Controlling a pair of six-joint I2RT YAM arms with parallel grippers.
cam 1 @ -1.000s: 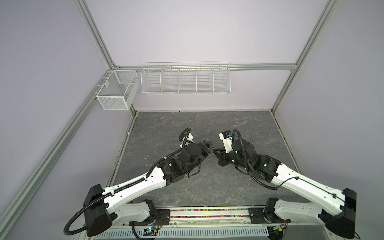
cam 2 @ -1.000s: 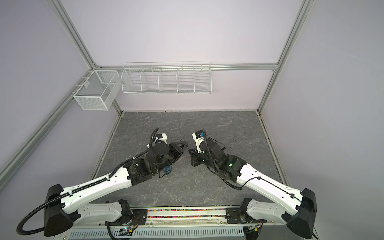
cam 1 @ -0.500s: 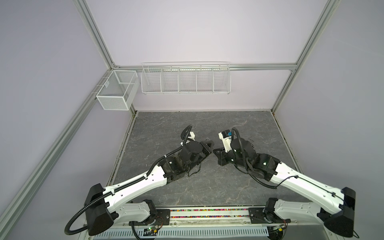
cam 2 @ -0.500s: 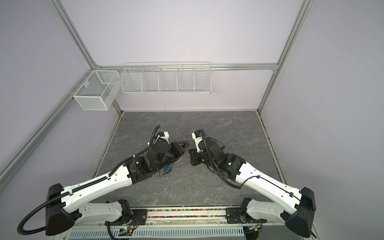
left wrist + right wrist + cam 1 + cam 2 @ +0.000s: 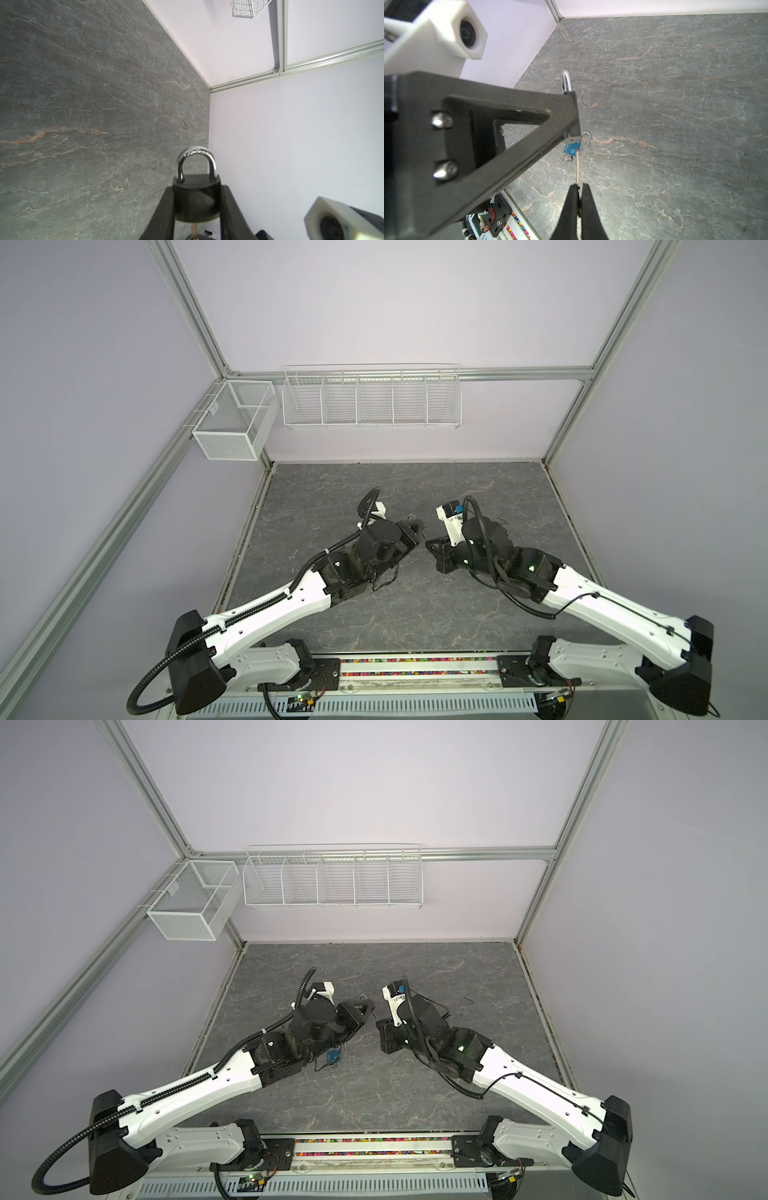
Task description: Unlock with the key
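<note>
Black padlock sits clamped in the left gripper, shackle closed. Hardly anything has shifted this past second. The right gripper keeps pinching the key, tip at the lock's underside, so I'd guess the turn's next.

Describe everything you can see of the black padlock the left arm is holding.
The black padlock has a squat matte body and a shiny silver shackle seated at both ends, so it looks locked. The left end effector clamps its narrow sides between two black fingers, above the table, shackle pointing away from the wrist. A slim key, pinched by the right end effector, meets its underside; how deep is hidden.
</note>
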